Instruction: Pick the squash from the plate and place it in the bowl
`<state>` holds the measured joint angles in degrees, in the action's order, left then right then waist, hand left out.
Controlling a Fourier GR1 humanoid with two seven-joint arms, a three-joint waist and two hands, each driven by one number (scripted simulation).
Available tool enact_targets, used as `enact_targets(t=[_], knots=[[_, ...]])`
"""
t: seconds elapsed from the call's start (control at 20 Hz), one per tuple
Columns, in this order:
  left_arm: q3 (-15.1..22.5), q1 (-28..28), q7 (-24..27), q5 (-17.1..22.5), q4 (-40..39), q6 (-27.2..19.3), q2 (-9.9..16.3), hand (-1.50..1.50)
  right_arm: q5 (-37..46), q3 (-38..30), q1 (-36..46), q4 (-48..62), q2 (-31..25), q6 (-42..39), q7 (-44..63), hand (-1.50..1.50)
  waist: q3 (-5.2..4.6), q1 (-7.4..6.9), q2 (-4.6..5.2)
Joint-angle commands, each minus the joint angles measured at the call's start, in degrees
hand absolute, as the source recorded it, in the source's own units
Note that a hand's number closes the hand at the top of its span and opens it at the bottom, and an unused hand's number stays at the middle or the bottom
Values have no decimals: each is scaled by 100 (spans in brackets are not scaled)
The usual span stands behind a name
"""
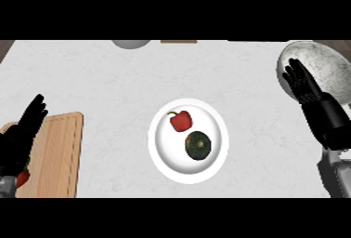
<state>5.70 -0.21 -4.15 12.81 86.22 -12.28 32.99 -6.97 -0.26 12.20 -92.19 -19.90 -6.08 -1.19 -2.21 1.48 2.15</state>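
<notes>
A dark green round squash [198, 145] lies on the white plate [165, 158] in the middle of the counter, just below a red bell pepper [180, 121]. The grey speckled bowl [326, 60] stands at the far right. My right hand [305, 90] is open with straight fingers, raised in front of the bowl's left rim and well to the right of the plate. My left hand [24, 128] rests open at the left edge, fingers up, over the cutting board.
A wooden cutting board [58, 153] lies at the left with a red item [22, 177] partly hidden under my left forearm. A grey round object [132, 43] and a brown strip [179, 42] sit at the counter's far edge.
</notes>
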Motion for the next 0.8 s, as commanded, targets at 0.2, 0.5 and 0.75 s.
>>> enact_targets(t=[0.2,0.5,0.75], knots=[[972,-550,478,48,394,624,-888,0,764,590,-385,-629,1261,1516,246,150,208,48,-240],[1480,-1081,207,62,283,874,-1372,0,2095,1474,-1027,263,1937,2771,-239,-150,228,-64,-188],[1579,-857,586,-128,148,943,-1598,0,3494,1888,-208,917,1472,2870,268,-150,215,-161,-205]])
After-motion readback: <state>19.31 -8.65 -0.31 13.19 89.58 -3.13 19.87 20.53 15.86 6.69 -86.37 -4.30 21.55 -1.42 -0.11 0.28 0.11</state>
